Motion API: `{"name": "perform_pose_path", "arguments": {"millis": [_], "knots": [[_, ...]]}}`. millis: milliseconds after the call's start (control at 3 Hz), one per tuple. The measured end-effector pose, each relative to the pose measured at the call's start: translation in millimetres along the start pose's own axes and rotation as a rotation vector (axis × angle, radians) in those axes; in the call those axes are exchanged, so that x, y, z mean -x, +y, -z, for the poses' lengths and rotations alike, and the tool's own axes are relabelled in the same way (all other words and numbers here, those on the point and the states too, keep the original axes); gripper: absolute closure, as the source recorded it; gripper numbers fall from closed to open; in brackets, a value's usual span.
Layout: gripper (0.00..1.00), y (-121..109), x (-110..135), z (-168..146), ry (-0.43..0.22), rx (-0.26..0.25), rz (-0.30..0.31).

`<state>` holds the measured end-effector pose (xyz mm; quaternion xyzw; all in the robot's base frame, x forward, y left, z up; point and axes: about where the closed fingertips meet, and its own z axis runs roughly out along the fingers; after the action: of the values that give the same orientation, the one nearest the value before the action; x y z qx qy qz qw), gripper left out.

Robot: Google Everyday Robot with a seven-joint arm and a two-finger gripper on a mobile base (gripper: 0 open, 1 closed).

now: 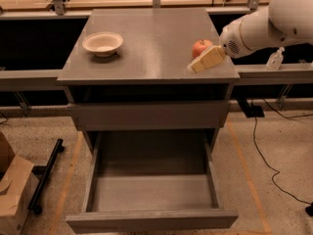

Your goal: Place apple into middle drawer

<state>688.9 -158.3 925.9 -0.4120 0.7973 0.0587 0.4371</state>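
The apple (200, 47), small, round and red-orange, sits on the grey cabinet top (151, 33) near its right front corner. My gripper (204, 61), cream-coloured on a white arm that reaches in from the right, hangs just in front of the apple and partly overlaps its lower right side. Whether it touches the apple does not show. The middle drawer (151, 194) is pulled fully out below, with a bare flat grey floor. Above it is another plain grey drawer front (149, 114), closed.
A cream bowl (102, 43) stands on the left of the cabinet top. A cardboard box (12, 195) and a black bar (46, 175) lie on the floor at the left. A cable (264, 155) runs over the floor at the right. A small bottle (275, 58) stands behind the arm.
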Motion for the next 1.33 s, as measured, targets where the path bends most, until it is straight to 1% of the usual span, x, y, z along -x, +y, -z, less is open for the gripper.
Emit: {"name": "perform_pose_path", "arguments": {"millis": [333, 667, 1000, 1333], "knots": [[0.0, -20, -7, -23, -0.025, -0.066, -0.118], [0.0, -38, -13, -48, -0.047, -0.102, -0.201], [0.0, -52, -25, -83, -0.048, -0.121, -0.264], [0.0, -59, -27, -117, -0.067, -0.117, -0.32]]}}
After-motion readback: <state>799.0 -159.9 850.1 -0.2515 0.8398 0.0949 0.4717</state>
